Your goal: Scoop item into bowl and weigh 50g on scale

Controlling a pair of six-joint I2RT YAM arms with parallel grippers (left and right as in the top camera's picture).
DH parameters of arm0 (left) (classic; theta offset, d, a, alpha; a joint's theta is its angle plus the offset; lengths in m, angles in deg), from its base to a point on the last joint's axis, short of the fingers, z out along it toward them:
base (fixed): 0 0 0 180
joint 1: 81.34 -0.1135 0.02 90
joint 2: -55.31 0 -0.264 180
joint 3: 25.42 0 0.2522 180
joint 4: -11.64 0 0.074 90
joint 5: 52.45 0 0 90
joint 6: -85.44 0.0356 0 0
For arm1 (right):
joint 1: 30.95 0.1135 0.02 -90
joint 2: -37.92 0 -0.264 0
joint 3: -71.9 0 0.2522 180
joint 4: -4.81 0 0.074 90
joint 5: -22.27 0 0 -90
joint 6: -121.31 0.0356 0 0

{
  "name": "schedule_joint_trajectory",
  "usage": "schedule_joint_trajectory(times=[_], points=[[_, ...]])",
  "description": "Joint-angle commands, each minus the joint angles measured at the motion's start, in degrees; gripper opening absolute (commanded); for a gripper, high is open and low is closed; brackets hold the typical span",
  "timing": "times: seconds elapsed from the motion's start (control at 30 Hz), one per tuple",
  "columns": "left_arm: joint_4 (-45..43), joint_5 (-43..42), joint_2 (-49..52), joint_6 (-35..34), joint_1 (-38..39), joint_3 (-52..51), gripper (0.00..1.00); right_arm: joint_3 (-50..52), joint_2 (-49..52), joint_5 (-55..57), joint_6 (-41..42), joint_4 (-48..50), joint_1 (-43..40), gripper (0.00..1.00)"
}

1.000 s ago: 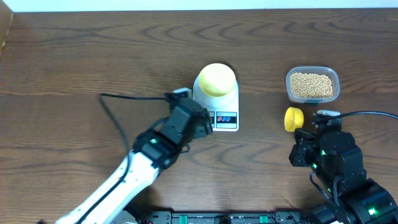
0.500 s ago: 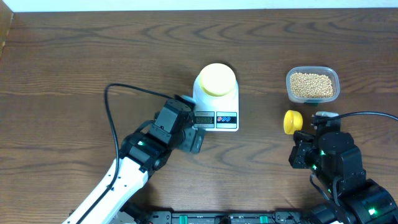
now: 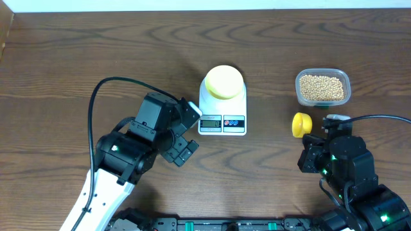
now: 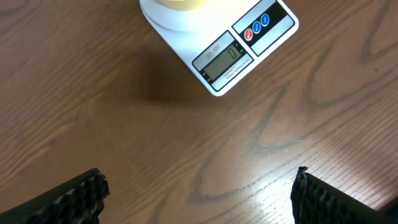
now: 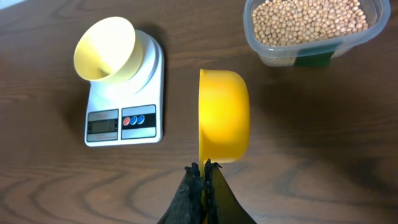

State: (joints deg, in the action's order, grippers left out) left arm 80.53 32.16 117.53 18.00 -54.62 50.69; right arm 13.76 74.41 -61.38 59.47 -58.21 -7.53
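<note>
The left pincer is spread wide, its two fingertips at the lower corners of the left wrist view with only bare counter between them. It holds and touches nothing. The scale lies ahead of it and a little to the right, apart from both fingers. Its display faces the pincer and shows what looks like a 0.

The right pincer is pressed together on the handle of the scoop. The scoop's cup is turned on its side just ahead of the fingertips, mouth to the left. Whether anything is inside the cup cannot be told.

Ahead and to the left of the right pincer, the bowl sits on the far part of the scale and looks empty. Ahead and to the right is the tub, filled with beans. The scoop touches neither the tub nor the scale.
</note>
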Motion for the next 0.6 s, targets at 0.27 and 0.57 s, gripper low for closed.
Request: schedule_joint_trajectory(times=[0.27, 0.57], points=[[0.9, -14.9, -0.3, 9.5, -7.7, 0.5, 0.97, -0.9, 0.0, -0.7, 2.0, 0.1, -0.3, 0.01], [1.4, -16.1, -0.2, 10.0, -11.5, 0.5, 0.97, -0.9, 0.0, -0.7, 2.1, 0.2, -0.3, 0.01]])
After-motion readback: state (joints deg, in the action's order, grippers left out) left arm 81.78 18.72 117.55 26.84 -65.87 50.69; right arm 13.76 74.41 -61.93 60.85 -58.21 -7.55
